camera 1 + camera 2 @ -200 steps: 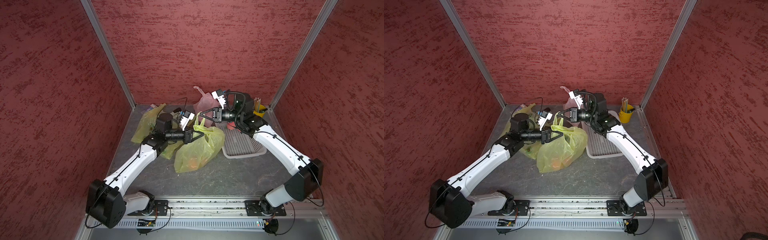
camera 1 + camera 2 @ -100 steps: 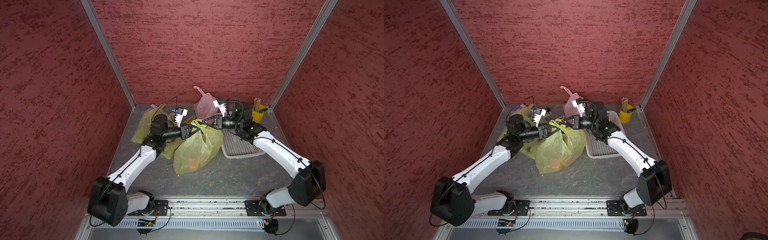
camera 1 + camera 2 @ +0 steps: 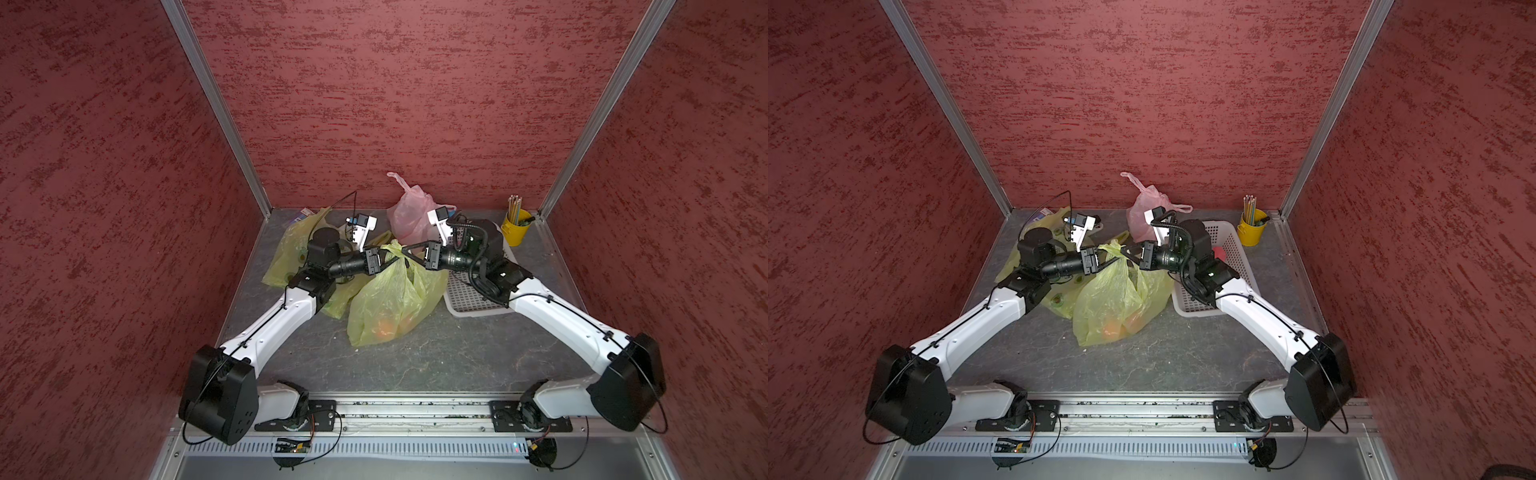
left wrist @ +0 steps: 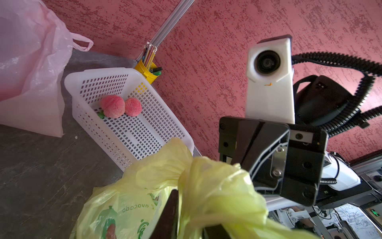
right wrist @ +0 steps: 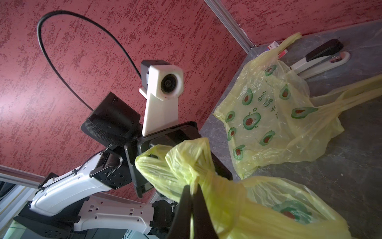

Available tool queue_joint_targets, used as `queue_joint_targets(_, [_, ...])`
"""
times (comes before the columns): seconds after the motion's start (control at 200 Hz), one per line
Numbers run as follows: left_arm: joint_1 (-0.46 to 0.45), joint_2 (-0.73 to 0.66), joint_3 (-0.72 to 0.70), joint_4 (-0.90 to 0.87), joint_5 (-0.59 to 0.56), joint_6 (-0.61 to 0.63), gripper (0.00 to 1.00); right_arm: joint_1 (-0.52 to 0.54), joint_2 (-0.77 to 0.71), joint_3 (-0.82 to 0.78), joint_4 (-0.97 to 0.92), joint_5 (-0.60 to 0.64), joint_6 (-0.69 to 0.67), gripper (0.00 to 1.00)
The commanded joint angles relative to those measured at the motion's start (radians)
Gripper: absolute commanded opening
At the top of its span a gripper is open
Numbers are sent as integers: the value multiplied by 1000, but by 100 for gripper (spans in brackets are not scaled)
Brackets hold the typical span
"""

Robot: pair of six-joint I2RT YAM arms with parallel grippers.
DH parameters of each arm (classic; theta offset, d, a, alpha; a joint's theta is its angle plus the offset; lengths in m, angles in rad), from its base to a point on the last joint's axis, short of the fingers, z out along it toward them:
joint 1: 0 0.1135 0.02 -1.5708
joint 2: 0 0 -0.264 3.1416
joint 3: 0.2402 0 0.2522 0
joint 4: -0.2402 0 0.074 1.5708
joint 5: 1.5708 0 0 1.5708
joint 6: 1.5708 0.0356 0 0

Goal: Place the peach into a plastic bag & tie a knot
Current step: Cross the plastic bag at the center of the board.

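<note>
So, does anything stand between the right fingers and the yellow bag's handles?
Nothing visible does: the right fingers are shut on the twisted handles of the translucent yellow plastic bag, and the left fingers are part open among them opposite.

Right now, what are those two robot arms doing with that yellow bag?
They are tying the yellow bag shut. The right arm pinches the bag handles in its jaws, and the left jaws are still part open with the bag wrapped around them, close together above the table. Fruit already sits inside, looking orange through the plastic. The handles look crossed, but I can't tell if the knot is tight. Two pink peaches wait in the white basket.
</note>
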Motion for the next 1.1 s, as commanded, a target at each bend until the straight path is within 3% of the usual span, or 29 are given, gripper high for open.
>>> queue_joint_targets(0.0, [-1,-18,20,-51,-54,22,20,23,-31,-21,27,124,9,0])
queue_joint_targets(0.265, [29,-30,-18,-67,-133,1,18,26,-80,-99,3,213,-6,0])
queue_joint_targets(0.631, [24,-25,-41,-49,-165,-13,15,67,-48,-233,132,183,64,0])
queue_joint_targets(1.092, [-16,-64,-63,-148,-200,23,18,89,55,-214,233,172,88,0])
